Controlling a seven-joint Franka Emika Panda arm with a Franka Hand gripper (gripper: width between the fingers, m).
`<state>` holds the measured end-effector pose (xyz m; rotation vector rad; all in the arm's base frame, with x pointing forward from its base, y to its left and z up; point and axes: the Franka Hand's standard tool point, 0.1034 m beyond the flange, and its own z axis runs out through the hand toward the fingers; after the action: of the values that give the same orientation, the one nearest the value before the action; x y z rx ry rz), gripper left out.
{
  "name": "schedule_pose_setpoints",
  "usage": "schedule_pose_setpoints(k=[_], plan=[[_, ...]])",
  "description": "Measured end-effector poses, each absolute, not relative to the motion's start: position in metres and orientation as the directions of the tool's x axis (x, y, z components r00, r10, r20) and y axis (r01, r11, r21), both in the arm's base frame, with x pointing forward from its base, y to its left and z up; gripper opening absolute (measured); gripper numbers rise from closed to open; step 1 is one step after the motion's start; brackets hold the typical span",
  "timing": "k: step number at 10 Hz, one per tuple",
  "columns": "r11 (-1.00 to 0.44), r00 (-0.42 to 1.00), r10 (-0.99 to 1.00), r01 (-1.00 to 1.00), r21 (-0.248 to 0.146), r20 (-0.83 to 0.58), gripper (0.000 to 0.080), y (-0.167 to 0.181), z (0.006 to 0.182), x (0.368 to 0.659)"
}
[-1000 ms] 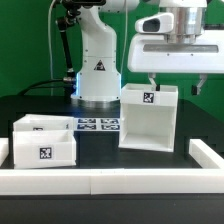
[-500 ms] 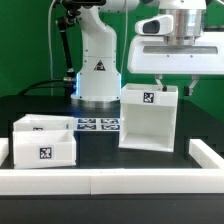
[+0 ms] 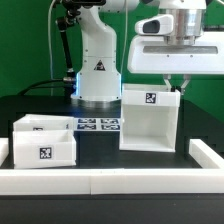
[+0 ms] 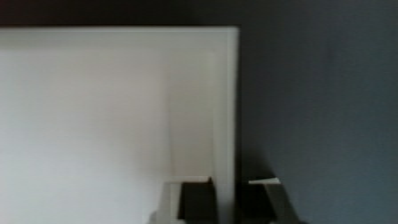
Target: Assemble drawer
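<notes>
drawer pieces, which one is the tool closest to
The tall box on the exterior view's right: the tool hangs right at its top edge. The two low trays sit far off on the exterior view's left.

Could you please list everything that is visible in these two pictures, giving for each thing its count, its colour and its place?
shell: one, white, a tall box with a tag, on the table toward the exterior view's right.
trays: two, white, low, at the exterior view's left; the front tray shows a tag, the rear tray is right behind it.
marker board: one, white with black tags, flat between the trays and the shell.
rail: one, white, along the table's near edge and right side.
table: one, black, under everything.
arm: one, white, base behind the marker board.
gripper: one, at the shell's right wall, dark fingers either side of it; pinching it.
</notes>
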<state>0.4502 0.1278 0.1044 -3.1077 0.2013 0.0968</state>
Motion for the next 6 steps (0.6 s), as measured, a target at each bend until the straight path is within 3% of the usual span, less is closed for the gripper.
schedule_pose_setpoints(k=[5, 6], plan=[[-0.992, 0.991, -0.12, -0.122, -0.023, -0.065, 0.0038, 0.127, 0.104, 0.452], [-0.994, 0.993, -0.098, -0.1, -0.032, -0.07, 0.0038, 0.124, 0.105, 0.467]])
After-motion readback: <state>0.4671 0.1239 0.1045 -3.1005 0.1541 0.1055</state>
